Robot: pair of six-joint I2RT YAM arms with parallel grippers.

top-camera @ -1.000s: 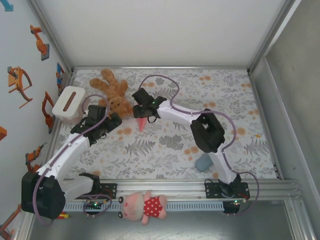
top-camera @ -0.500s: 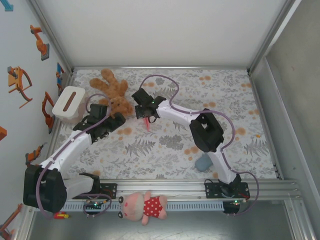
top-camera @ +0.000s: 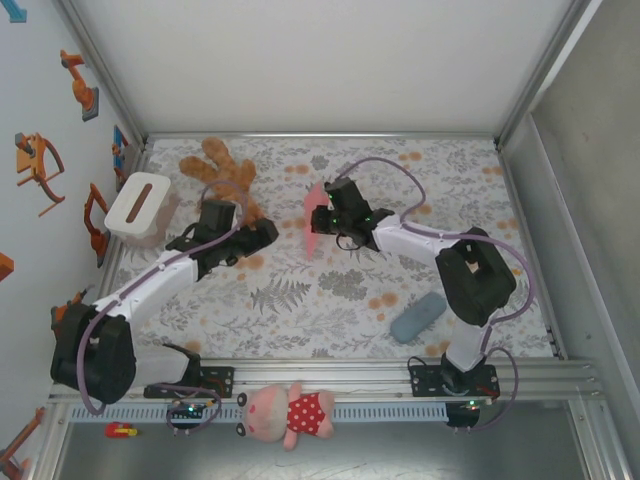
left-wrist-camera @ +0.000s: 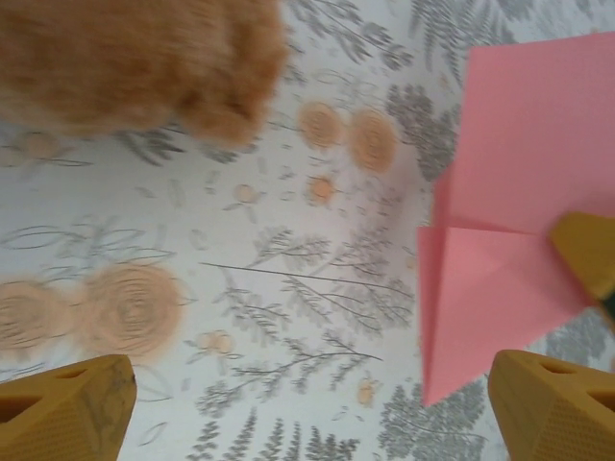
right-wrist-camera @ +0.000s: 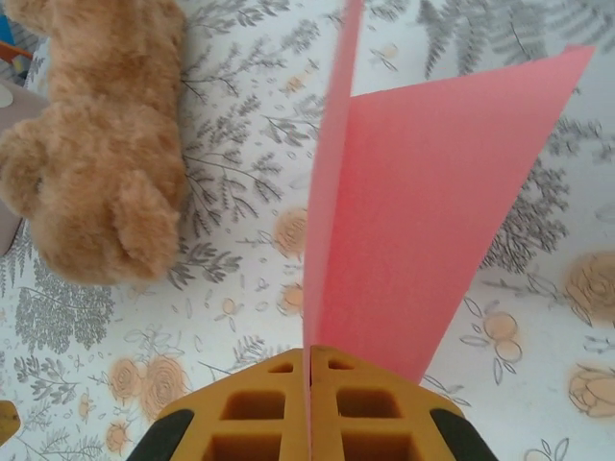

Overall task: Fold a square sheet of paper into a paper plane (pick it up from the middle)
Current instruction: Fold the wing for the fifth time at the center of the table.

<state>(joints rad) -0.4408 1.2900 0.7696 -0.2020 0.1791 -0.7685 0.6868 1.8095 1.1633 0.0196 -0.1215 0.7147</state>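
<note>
Paper [right-wrist-camera: 413,240], creased down the middle, stands on edge at mid-table, clamped at its fold by the right gripper [right-wrist-camera: 309,360], jaws pressed together on it. Just beside it the left gripper [left-wrist-camera: 312,389] hovers with jaws wide apart, the paper's pointed corner near 1 finger. Beyond both lies the bear [top-camera: 215,160]. Folding looks partway done. The next move likely calls for the left gripper to close on a free flap without tearing it. How many folds exist, and whether the tip touches the cloth [top-camera: 340,290], is unclear.
</note>
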